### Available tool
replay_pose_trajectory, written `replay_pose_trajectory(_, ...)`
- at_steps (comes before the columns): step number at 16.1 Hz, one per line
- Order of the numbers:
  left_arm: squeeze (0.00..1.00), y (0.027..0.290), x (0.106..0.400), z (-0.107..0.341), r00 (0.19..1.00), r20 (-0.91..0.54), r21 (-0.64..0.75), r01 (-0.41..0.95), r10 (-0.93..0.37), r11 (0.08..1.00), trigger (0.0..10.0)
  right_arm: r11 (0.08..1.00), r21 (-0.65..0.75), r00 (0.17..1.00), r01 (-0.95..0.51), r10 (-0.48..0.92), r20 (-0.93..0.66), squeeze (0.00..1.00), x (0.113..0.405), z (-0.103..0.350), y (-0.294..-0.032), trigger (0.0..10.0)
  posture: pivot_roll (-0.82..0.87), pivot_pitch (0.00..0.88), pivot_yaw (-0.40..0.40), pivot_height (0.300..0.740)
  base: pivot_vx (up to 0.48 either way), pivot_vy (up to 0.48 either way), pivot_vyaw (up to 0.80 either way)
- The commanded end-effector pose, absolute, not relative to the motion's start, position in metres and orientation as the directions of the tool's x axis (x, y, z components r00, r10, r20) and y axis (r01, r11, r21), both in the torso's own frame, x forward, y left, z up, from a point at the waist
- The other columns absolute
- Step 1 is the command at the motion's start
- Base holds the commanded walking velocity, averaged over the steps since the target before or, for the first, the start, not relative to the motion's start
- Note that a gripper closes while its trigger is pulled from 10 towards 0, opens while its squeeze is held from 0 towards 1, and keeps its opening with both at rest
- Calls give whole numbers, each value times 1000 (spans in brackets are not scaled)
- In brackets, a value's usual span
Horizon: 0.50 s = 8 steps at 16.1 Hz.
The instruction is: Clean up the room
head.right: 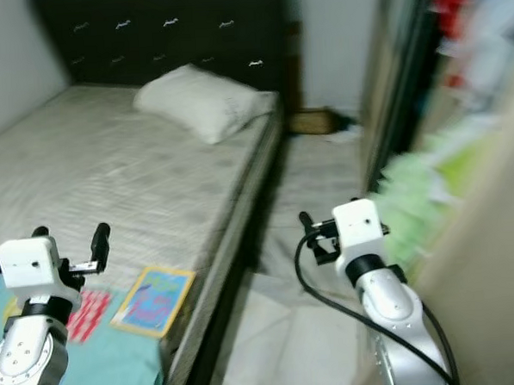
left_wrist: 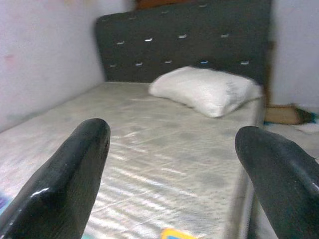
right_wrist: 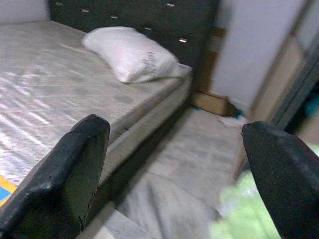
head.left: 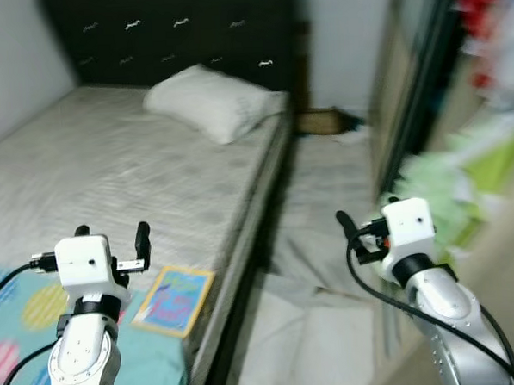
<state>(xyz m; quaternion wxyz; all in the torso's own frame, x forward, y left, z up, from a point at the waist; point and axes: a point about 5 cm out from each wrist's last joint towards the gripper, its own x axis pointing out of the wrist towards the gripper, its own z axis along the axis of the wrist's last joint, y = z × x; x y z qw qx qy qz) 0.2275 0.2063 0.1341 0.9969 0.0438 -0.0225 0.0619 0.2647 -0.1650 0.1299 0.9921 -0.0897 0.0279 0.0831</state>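
At the foot of the bed: both arms are raised in front of the robot, the left pincer (head.left: 111,241) over the near end of the mattress, the right pincer (head.left: 345,225) over the floor strip beside the bed.
Bed: the bed (head.left: 109,166) runs away from the robot to a dark headboard (head.left: 180,33); a white pillow (head.left: 213,100) lies at the far right corner of the mattress, against the headboard.
Task's thing: a flat, colourful book (head.left: 174,299) lies near the right edge of the bed at its near end, partly on a teal spotted blanket (head.left: 23,330) that covers the near left corner.
Left pincer: fingers spread wide apart, nothing between them.
Right pincer: fingers wide apart in the right wrist view, nothing held.
Key relation: the book lies just below and to the right of the left pincer, towards the bed's right edge; its long axis runs roughly along the bed's length, slightly slanted. The left arm looks clearly the nearer; the right pincer is off past the bed's right edge, over the floor.
Floor: a pale sheet (head.left: 320,241) lies crumpled on the floor along the bed's right edge, and a brown box (head.left: 320,121) sits at the far end by the wall.
Right side: blurred green and coloured things (head.left: 451,191) by a cupboard; too blurred to name.
Likely next: a short reach down with the right pincer, towards the floor beside the bed.
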Motion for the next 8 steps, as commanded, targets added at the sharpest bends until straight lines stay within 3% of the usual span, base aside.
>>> replay_pose_trajectory(1, 0, 207, 227, 133, 992, 42, 91, -122, 119, 988, 10000, 965, -164, 979, -202, 195, -58, 0, 266, 132, -156, 10000, -153, 0, 5, 740, 0, 0, 800)
replay_pose_trajectory(8, 0, 203, 238, 132, 991, 58, 69, -124, 120, 990, 10000, 955, -158, 967, -251, 254, -4, 0, 287, 144, -145, 10000, -152, 0, 4, 740, 0, 0, 800)
